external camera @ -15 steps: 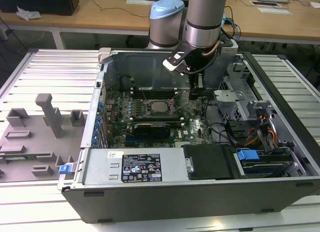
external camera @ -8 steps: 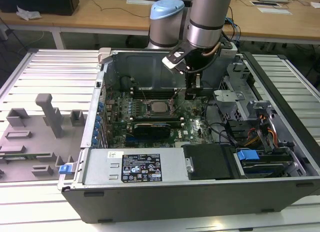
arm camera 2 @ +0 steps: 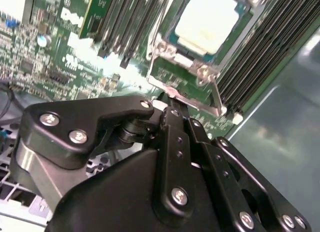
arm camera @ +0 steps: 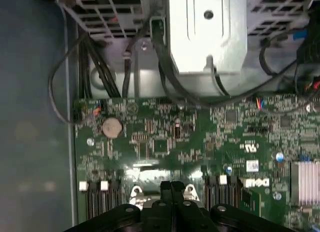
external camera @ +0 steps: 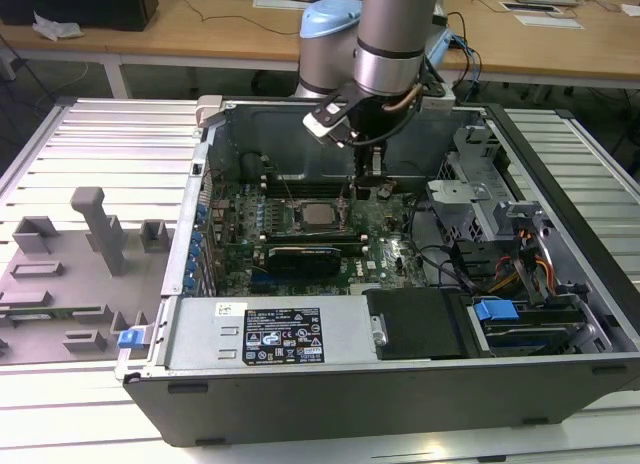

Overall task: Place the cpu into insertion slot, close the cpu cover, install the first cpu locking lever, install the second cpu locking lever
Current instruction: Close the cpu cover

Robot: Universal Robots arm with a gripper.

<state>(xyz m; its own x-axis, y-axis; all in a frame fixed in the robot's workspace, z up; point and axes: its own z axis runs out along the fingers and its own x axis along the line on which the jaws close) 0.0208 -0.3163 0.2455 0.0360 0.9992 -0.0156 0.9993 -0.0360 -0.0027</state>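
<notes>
The cpu [arm camera 2: 207, 19] is seated under the lowered cpu cover [arm camera 2: 162, 47] just beyond the gripper [arm camera 2: 169, 108], which is closed tight and empty. A locking lever [arm camera 2: 216, 94] beside it is not in hand.

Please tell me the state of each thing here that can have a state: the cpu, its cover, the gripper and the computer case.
cpu: lying flat in its place, pale face up.
cpu cover: lowered around the cpu, as far as it shows.
gripper: jaws together, nothing between them, low over the motherboard.
computer case: side open, inside exposed.
</notes>
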